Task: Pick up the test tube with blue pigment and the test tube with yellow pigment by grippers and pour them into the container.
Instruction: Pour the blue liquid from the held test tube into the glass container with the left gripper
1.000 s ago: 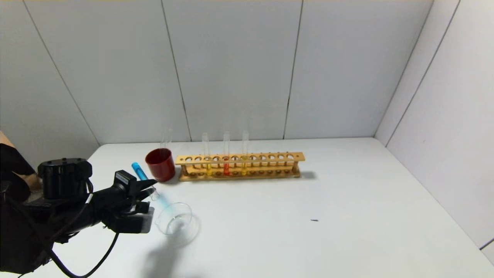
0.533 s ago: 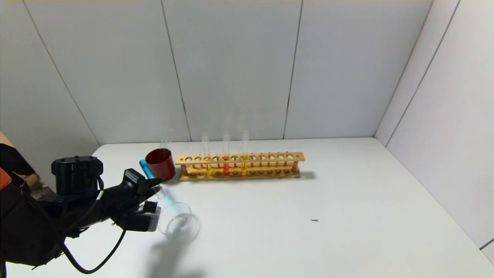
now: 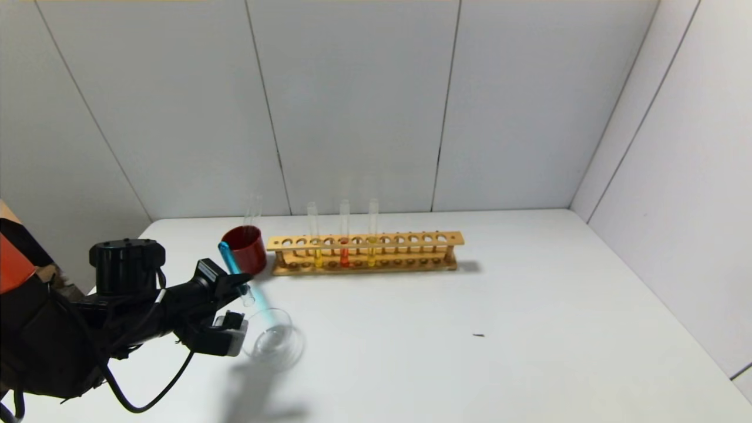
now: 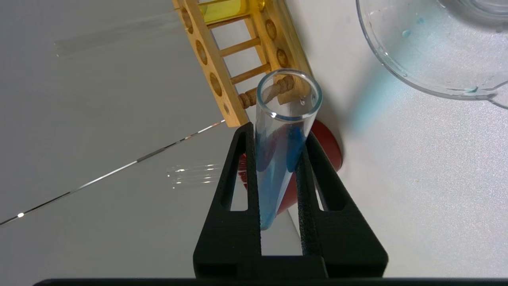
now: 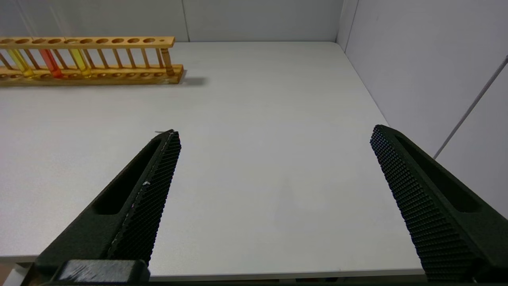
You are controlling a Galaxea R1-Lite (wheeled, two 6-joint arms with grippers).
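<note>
My left gripper (image 3: 236, 288) is shut on the test tube with blue pigment (image 3: 234, 273). It holds the tube tilted, round blue end up and open mouth down, just left of and above the container (image 3: 275, 342), a low clear glass dish. In the left wrist view the fingers (image 4: 278, 133) clamp the tube (image 4: 278, 159), and the dish (image 4: 436, 55) holds a few small blue drops. Two tubes with yellow liquid (image 3: 317, 255) (image 3: 371, 255) stand in the wooden rack (image 3: 411, 242). My right gripper (image 5: 276, 135) is open and empty over the table's near right edge.
A dark red cup (image 3: 244, 249) stands just behind the left gripper, touching the rack's left end, with an empty clear tube in it. An orange-red tube (image 3: 344, 255) stands between the yellow ones. A small dark speck (image 3: 479, 335) lies on the white table (image 3: 499, 352).
My left gripper has moved right and a little farther back, toward the dish, with the blue tube in it. The tube now stands steeper. The right gripper has not visibly moved.
</note>
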